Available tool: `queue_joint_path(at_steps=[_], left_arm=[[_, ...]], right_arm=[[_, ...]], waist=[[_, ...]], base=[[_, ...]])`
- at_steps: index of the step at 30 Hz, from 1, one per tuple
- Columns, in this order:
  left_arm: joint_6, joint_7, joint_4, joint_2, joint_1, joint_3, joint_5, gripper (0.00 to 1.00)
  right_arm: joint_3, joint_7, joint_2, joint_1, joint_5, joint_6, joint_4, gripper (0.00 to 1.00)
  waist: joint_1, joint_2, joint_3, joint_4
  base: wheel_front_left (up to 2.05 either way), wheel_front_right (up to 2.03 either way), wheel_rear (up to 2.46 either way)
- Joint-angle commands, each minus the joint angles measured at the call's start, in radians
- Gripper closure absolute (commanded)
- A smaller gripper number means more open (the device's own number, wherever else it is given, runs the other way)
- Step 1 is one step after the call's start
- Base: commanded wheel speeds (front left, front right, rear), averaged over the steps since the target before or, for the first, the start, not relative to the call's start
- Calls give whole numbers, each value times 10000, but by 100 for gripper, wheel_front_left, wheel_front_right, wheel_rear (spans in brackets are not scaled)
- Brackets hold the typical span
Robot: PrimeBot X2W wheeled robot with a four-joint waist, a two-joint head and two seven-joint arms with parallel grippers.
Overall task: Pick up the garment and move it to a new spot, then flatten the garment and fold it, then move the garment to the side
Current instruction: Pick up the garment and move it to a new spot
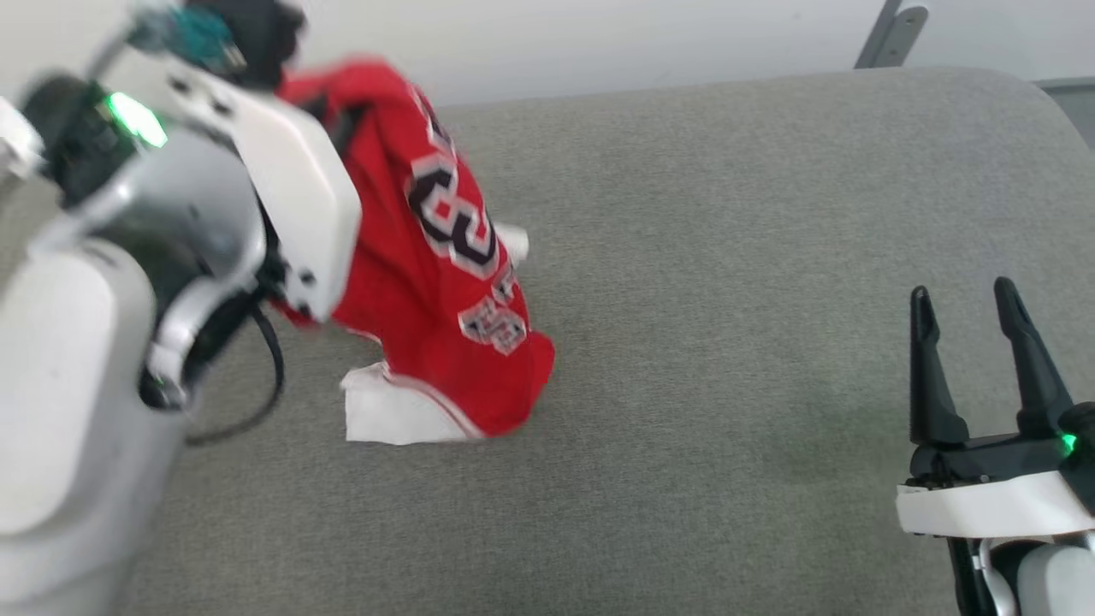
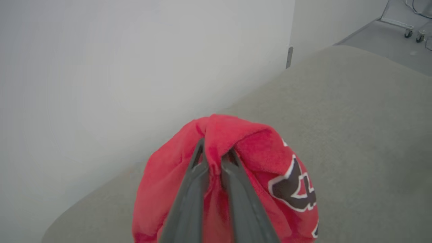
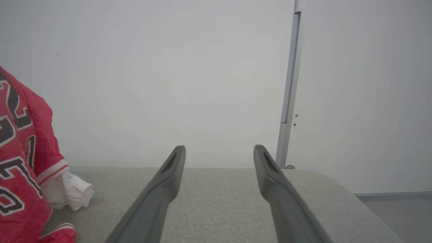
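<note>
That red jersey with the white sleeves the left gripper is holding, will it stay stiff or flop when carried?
Probably very floppy: the red jersey T-shirt with white sleeves hangs in loose folds from the left gripper, its lower end resting on the grey fabric surface. Likely light, since one narrow pinch lifts it. It may drag when moved.

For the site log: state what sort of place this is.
Likely an indoor test room or lab: a broad grey fabric-covered surface, bare white walls, and a wheeled metal frame on the grey floor beyond.
</note>
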Motion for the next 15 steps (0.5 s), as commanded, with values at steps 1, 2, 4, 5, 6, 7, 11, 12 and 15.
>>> queue_joint_path(at_steps=[1, 2, 4, 5, 6, 7, 11, 12, 15], left_arm=[[65, 87, 8, -1, 408, -108, -130, 100], [84, 100, 78, -38, 635, -186, -187, 100], [114, 77, 315, -107, 1087, -357, -257, 100], [159, 65, 497, -163, 1324, -433, -312, 100], [150, 30, 691, -179, 1519, -524, -294, 100], [121, 17, 909, -206, 1706, -628, -293, 100], [54, -99, 1705, -358, 2261, -947, -340, 100], [5, -183, 1993, -405, 2386, -1004, -372, 100], [-49, -378, 2921, -610, 2727, -1236, -393, 100]], right_arm=[[90, -48, 93, 24, 37, -3, 18, 0], [110, -48, 110, 13, 50, -3, 36, 0], [161, -48, 149, -33, 80, -3, 84, 0], [188, -48, 178, -63, 73, -3, 98, 0], [215, -48, 192, -88, 80, -3, 111, 0], [233, -48, 209, -113, 94, -3, 131, 0], [280, -48, 248, -128, 140, -3, 194, 0], [301, -48, 260, -138, 150, -3, 212, 0], [364, -48, 292, -180, 163, -3, 247, 0]], waist=[[-1, 0, 61, -147], [-1, 0, 81, -197], [-1, 0, 113, -299], [-1, 0, 126, -350], [-1, 0, 136, -400], [-1, 0, 144, -440], [-1, 0, 160, -548], [-1, 0, 169, -579], [-1, 0, 193, -668]], base=[[0, 0, 0], [0, 0, 0], [0, 0, 0], [0, 0, 0], [0, 0, 0], [0, 0, 0], [0, 0, 0], [0, 0, 0], [0, 0, 0]])
